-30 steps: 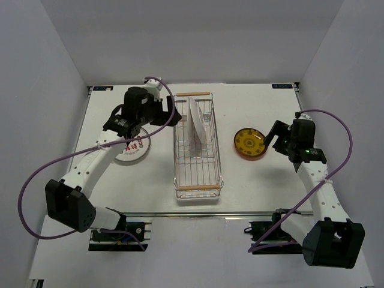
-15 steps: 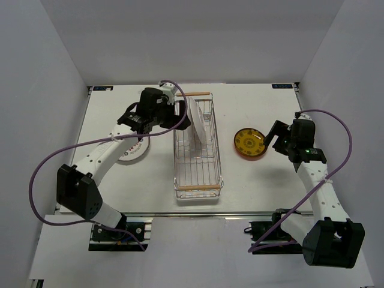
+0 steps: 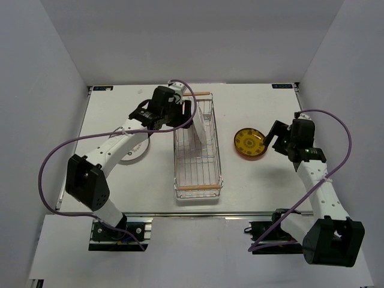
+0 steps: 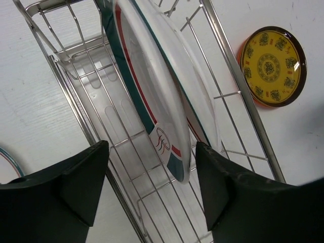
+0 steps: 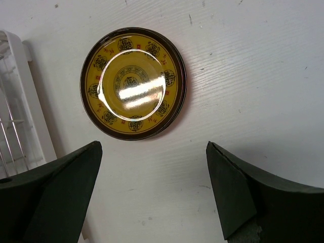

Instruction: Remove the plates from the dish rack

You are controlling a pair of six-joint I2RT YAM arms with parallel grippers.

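Your long silver wire dish rack (image 3: 198,187), with a light wooden bar handle at each short end, lies lengthwise in the middle of the white table (image 3: 258,186); the plates left in it stand on edge in its far half. Your left gripper (image 4: 152,152) hangs over that far half with its black fingers (image 4: 76,187) spread to either side of the large white round plate with a dark-green and red rim (image 4: 152,76); in the left wrist view that plate's lower edge sits between the two fingers, closer to the one on the right of the picture; a gap shows on both sides, so the jaws stand apart and grip nothing. What looks like a second white plate (image 4: 200,96) leans close against the first, tilted the same way; both rest on the wire floor of the rack. Your right gripper (image 5: 153,149) is spread wide, with only table surface between its fingers; it hovers over the right side of the table, near the small yellow round plate with a dark brown rim and ringed ornaments (image 5: 132,83); that plate lies flat on the table to the right of the rack, apart from it. On the other side of the rack a white round plate with red markings (image 3: 137,153) lies flat on the table, partly hidden under your left arm.
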